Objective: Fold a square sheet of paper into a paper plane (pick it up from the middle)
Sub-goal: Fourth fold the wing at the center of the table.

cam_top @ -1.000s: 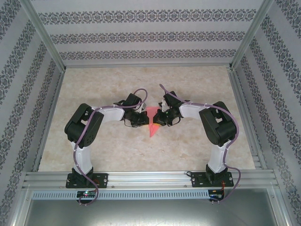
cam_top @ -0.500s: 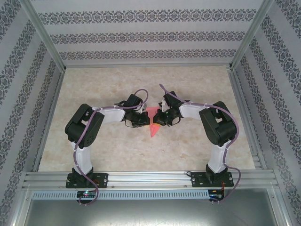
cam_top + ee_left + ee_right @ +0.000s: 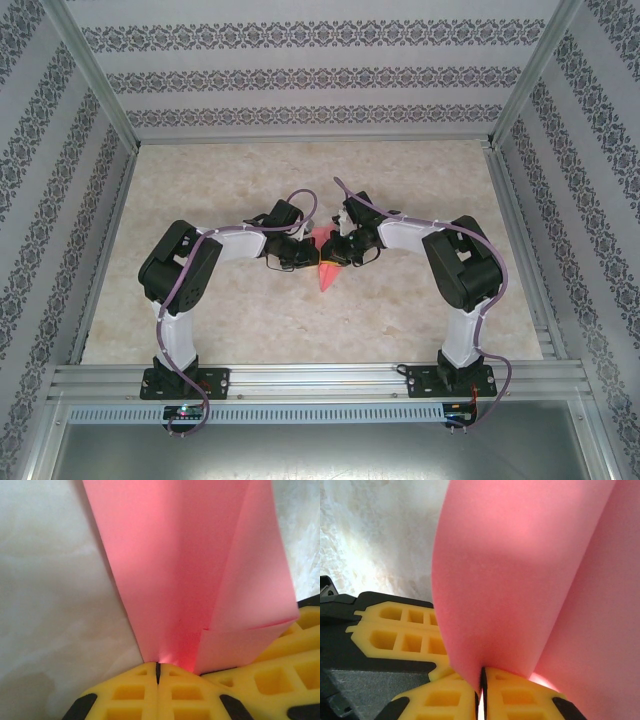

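A pale marbled table point(image 3: 230, 310) is lying inside a booth whose walls point(image 3: 300, 75) are showing bands of dark floral wallpaper, with metal rails point(image 3: 320, 378) running along the near edge where the two arms are standing. The paper point(image 3: 326, 272), pink-red and partly folded, is sitting over the middle of the table between the arms, its long axis running far to near and its pointed tip aiming at the near edge. The left gripper point(image 3: 157, 672) is pinching it from the left with yellow pads pressed together, and the right gripper point(image 3: 481, 680) is opening to release it from the right, close beside it.
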